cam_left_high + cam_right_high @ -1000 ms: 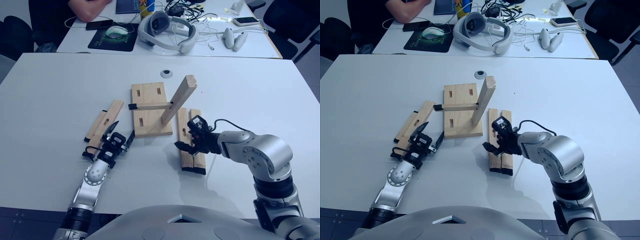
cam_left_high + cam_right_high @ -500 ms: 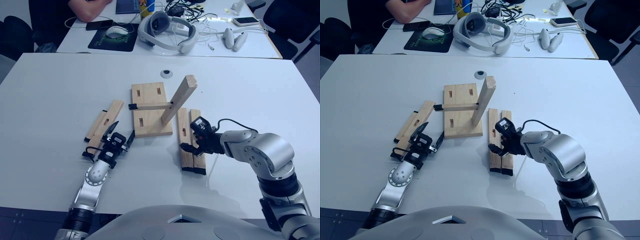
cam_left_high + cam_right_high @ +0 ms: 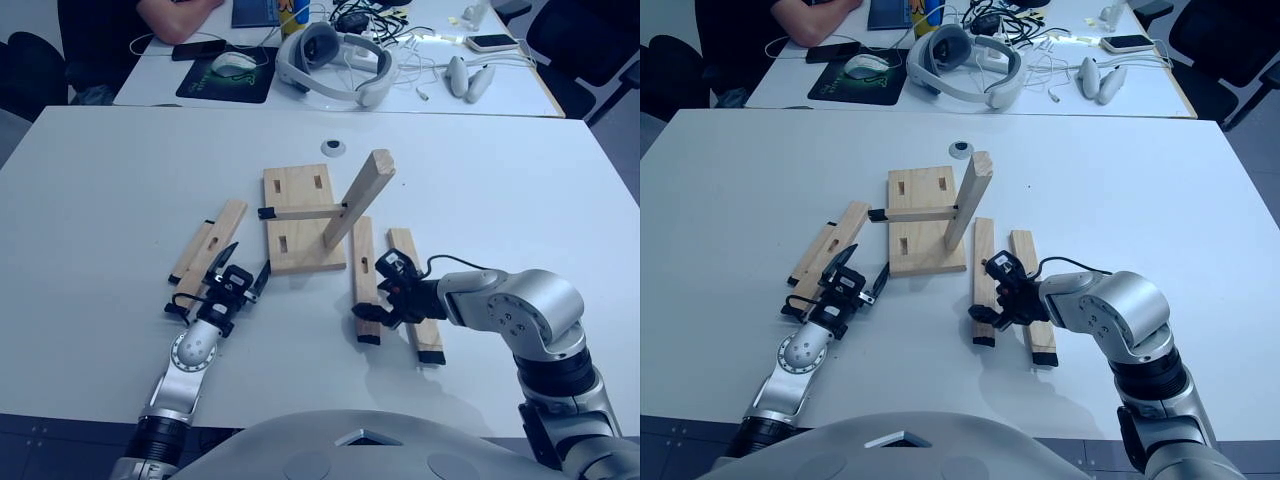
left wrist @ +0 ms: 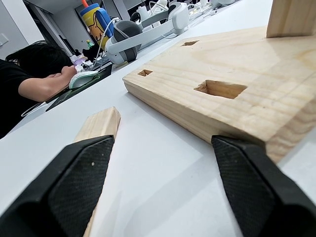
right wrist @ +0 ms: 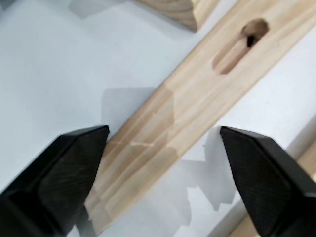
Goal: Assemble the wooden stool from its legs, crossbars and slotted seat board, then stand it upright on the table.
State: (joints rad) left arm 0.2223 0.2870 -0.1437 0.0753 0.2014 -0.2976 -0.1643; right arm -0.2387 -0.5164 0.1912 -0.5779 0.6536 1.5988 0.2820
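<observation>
Right gripper (image 3: pixel 378 312) is spread wide, straddling a flat leg (image 3: pixel 364 270) without clamping it; a second leg (image 3: pixel 416 300) lies splayed just beside. Left gripper (image 3: pixel 245 265) gapes empty between one more leg, a crossbar and the seat board (image 3: pixel 298 190). A tilted leg (image 3: pixel 358 198) stands on the board, holding a crossbar (image 3: pixel 300 211).

One seat board (image 3: pixel 296 186), two crossbars (image 3: pixel 305 212), four legs (image 3: pixel 359 199).

outer leg (image 3: pixel 407 255) pushed aside by right hand (image 3: pixel 387 308)
</observation>
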